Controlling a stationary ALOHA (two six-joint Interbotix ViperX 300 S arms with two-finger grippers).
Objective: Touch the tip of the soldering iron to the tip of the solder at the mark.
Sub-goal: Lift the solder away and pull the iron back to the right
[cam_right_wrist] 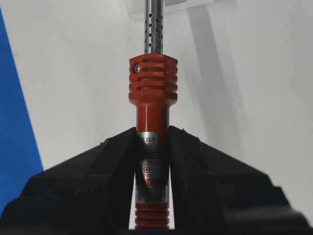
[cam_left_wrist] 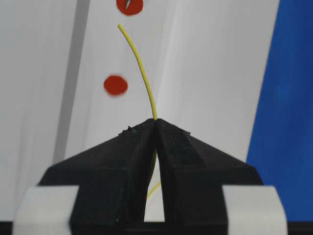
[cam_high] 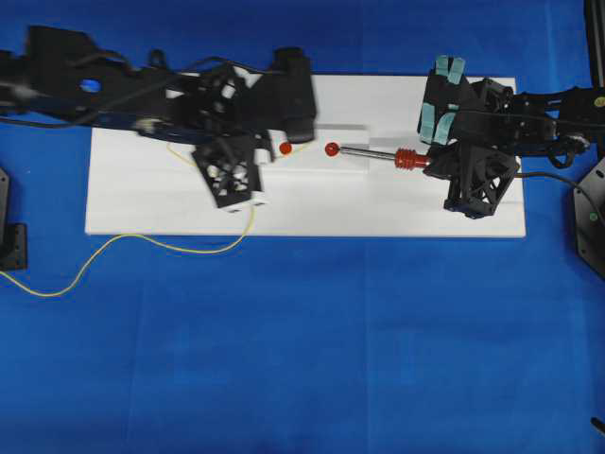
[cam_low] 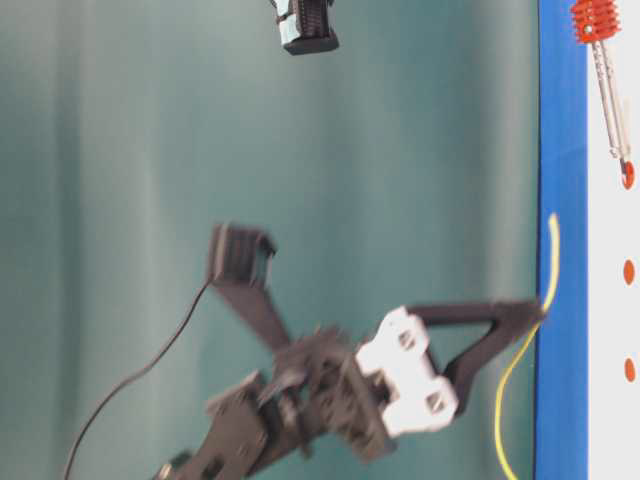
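Note:
My right gripper (cam_right_wrist: 152,131) is shut on the red-and-silver handle of the soldering iron (cam_right_wrist: 152,93), just behind its ribbed collar. The iron slants down to the white board (cam_high: 170,203), and its tip (cam_high: 335,149) rests on a red mark (cam_high: 331,149). My left gripper (cam_left_wrist: 156,121) is shut on the solder (cam_left_wrist: 142,68), a thin yellow wire. The wire's free end (cam_left_wrist: 119,25) reaches past a nearer red mark (cam_left_wrist: 116,85) and stops short of the far mark (cam_left_wrist: 129,6) where the iron's tip shows. In the overhead view the left gripper (cam_high: 269,159) is left of the marks.
The rest of the solder (cam_high: 123,241) trails off the board's front edge across the blue table (cam_high: 331,359) to the left. Further red marks (cam_low: 628,271) show on the board in the table-level view. A black mount (cam_high: 11,236) stands at the left edge.

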